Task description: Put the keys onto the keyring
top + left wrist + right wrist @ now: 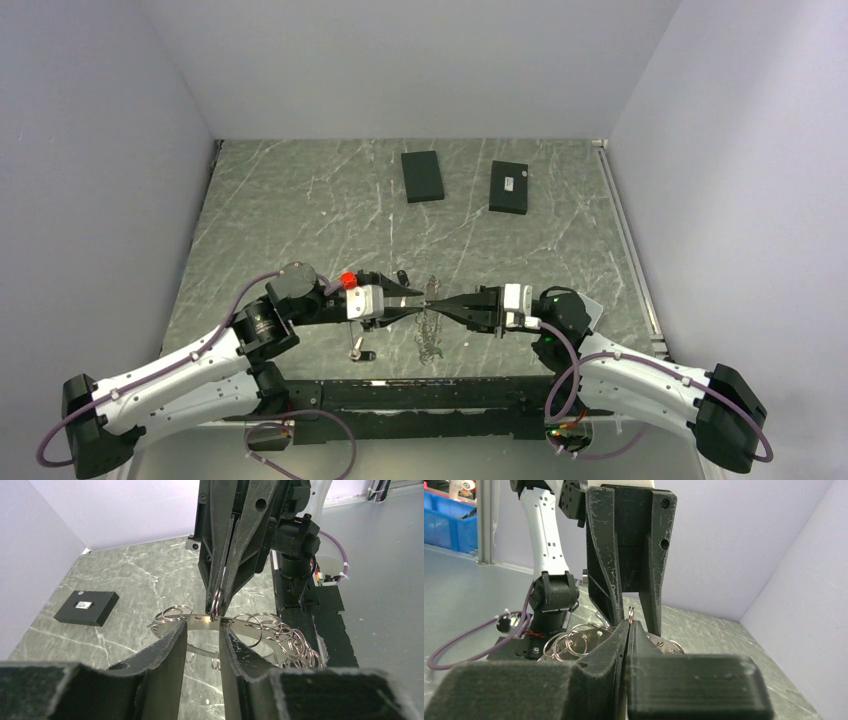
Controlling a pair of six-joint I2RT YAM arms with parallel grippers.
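Keyring (200,619) | aloft over near edge of surface (300,200) | right gripper (216,611) pinched shut on it | left gripper (202,628) half-spread astride it, empty | risk: left nudge twists it from pinch, drops

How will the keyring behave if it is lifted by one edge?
The keyring band likely stays stiff: it holds its curve. Its loose split rings would probably dangle and swing. Bare metal may slip in the right claw, which pinches one thin ring.

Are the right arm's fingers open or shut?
Shut. In the right wrist view its fingers press together at the tips, pinching a small silver ring.
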